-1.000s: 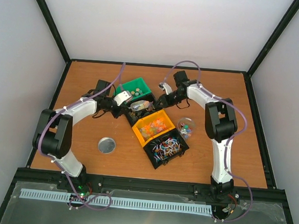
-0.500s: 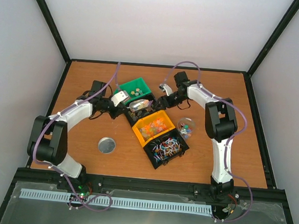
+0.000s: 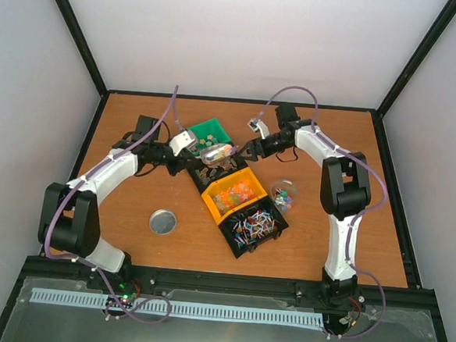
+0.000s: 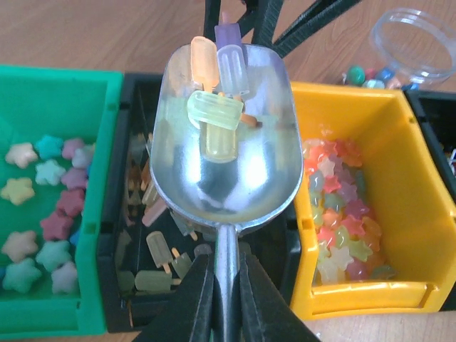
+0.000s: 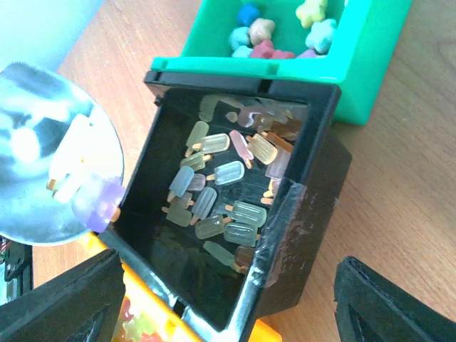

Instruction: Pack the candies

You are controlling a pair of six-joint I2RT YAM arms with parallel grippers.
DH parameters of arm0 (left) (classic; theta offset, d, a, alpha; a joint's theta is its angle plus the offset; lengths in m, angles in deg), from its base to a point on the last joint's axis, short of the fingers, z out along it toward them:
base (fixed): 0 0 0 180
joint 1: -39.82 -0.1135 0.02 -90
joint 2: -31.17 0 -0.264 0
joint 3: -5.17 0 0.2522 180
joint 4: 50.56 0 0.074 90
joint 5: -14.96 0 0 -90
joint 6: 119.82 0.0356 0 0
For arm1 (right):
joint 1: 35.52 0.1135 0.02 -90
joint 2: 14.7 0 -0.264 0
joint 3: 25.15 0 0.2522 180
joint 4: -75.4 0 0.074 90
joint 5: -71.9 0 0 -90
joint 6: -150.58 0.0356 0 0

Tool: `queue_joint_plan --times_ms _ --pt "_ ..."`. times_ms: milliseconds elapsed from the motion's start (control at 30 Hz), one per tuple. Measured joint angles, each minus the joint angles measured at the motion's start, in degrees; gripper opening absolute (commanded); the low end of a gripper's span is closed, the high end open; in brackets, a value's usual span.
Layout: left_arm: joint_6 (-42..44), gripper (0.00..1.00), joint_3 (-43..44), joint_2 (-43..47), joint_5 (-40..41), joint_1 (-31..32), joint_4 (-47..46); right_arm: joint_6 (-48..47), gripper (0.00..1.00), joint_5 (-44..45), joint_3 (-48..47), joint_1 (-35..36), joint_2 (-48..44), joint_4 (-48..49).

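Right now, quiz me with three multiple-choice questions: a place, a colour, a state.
1. The scoop is: A) lying on the table; B) held above the black bin; C) inside the jar.
2. Star candies lie in the green bin and one that is: A) red; B) white; C) yellow.
3. The left end effector is: A) shut on the scoop's handle; B) open, empty; C) gripping a lid.
B: the left wrist view shows it over that bin. C: the yellow bin holds stars. A: both fingers pinch the handle.

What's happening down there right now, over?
Left tool shut on scoop. Scoop holds popsicle candies by black bin. Right tool open, empty. No blockage seen.
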Motion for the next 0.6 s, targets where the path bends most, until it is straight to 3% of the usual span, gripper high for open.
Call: queue_joint_plan --times_ms 367,600 --pt "0.0 0.01 5.2 2.1 -2.9 1.5 0.9 -0.7 0.83 -3.7 8.5 -6.0 -6.9 3.3" --pt "3.1 0.01 6.9 2.8 -3.8 7.6 5.5 1.3 0.86 -3.8 10.6 -10.5 -8.8 5.4"
